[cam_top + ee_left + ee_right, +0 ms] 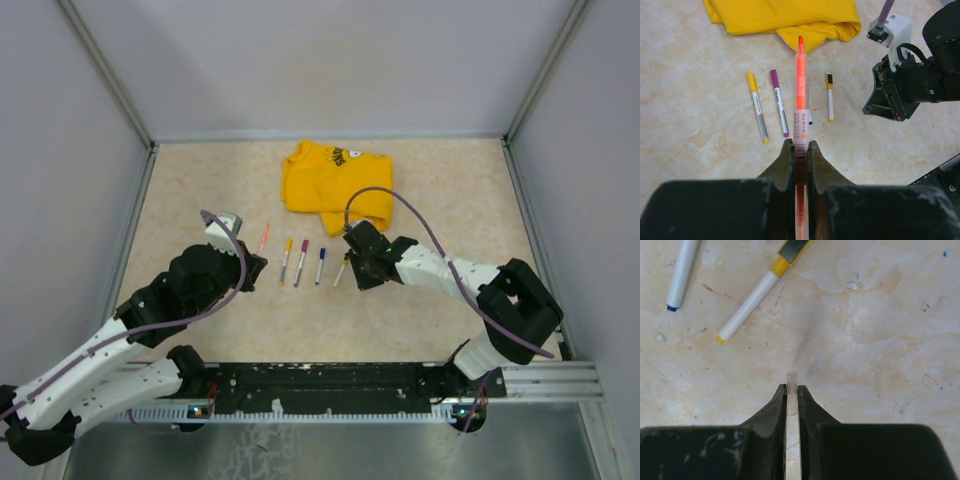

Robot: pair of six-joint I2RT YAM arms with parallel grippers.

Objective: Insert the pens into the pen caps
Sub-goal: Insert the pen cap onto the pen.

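Left claw (800,150) is clamping the orange pen (800,85) around the barcode end of its barrel. The bare orange tip is pointing toward the top middle of the left wrist frame, up off the desk (700,165). Right claw (791,392) is pinching a small clear tube (791,377) that's poking out just past my fingertips, hovering over bare desk in the middle of the right wrist frame. I'm guessing that's the cap for the orange one, but it's too see-through to swear by.

Progress-wise, four other pens are lying in a row on the desk, center of the top view, between my two claws. That's the yellow pen (758,107), the magenta pen (779,102), the blue pen (682,265) and the black-and-yellow pen (830,100). Yellow and magenta are looking capped to me, but I can't call the other two from here.

So I'm reckoning orange is the one in play. What's left is lining its tip up with the clear tube and pushing them together. The yellow T-shirt (785,15) is just sitting along the top of the frame, not involved.
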